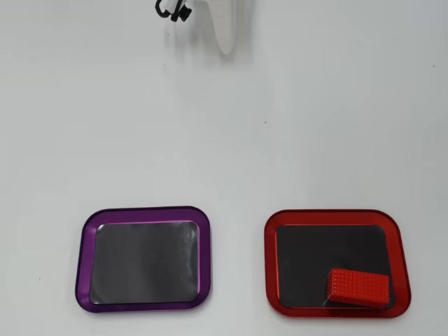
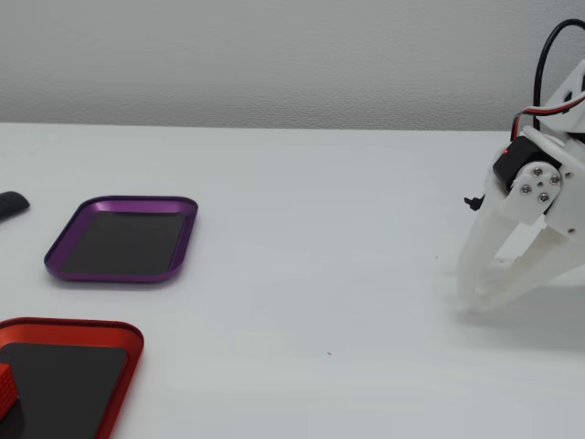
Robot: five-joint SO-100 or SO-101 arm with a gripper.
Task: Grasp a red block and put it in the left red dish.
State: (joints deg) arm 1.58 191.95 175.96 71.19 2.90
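Red block (image 1: 358, 287) inside red dish (image 1: 269, 259)

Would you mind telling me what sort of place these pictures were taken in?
Probably a robot test bench or lab tabletop: a bare white table against a plain wall, a white arm's end effector, and just two staged trays, the purple dish and the red dish holding a red block.

Bright, even, diffuse light, seemingly from overhead; shadows faint, a soft sheen on the purple tray (image 1: 143, 262), focus sharp.
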